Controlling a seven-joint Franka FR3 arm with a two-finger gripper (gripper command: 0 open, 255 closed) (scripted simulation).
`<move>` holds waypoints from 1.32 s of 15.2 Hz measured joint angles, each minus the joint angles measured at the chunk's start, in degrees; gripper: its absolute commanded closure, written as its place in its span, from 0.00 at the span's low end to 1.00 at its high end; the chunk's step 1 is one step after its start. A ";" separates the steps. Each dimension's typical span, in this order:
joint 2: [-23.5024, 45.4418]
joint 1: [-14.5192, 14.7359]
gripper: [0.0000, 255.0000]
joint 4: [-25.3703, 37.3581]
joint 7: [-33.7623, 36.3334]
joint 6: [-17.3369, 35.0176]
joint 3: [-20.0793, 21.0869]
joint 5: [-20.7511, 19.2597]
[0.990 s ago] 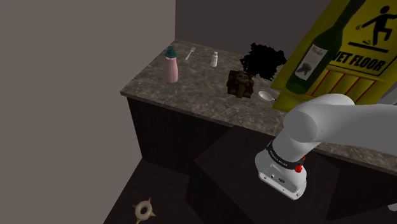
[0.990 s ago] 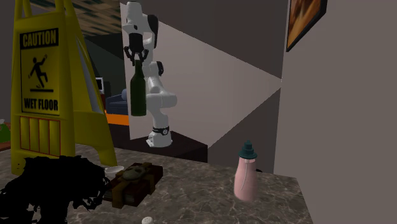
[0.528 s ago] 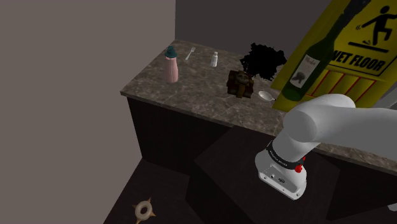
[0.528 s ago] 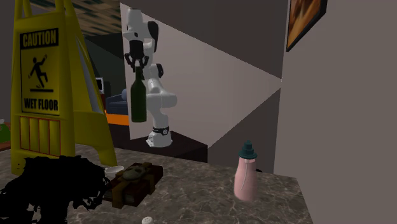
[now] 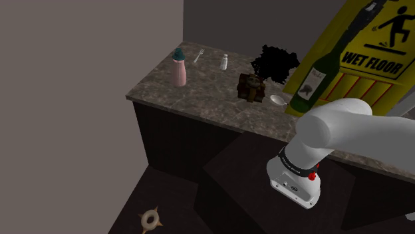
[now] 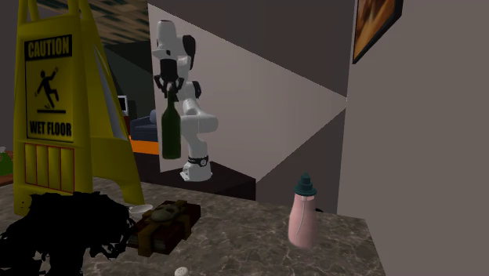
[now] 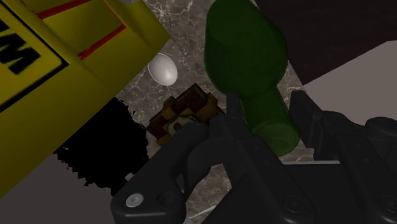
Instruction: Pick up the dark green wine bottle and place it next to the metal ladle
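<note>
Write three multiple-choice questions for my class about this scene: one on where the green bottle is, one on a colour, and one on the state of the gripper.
1. Where is the green bottle?
A. hanging in the air below the gripper
B. lying on the floor
C. inside a cupboard

2. What colour is the wet-floor sign?
A. red
B. yellow
C. white

3. What is the gripper doing?
A. standing open
B. shut on nothing
C. shut on the bottle's neck

Answers:
1 A: the second exterior view shows it hanging clear of any surface.
2 B: its panels are yellow with black lettering.
3 C: the wrist view shows both fingers clasping the neck.
</note>
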 measured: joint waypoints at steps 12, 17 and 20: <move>-6.04 -1.52 1.00 -11.82 0.44 5.77 -2.09 -2.25; -8.35 -2.30 1.00 -16.37 0.50 8.01 -3.24 -3.44; -9.49 -2.77 1.00 -19.01 0.51 9.51 -4.10 -4.29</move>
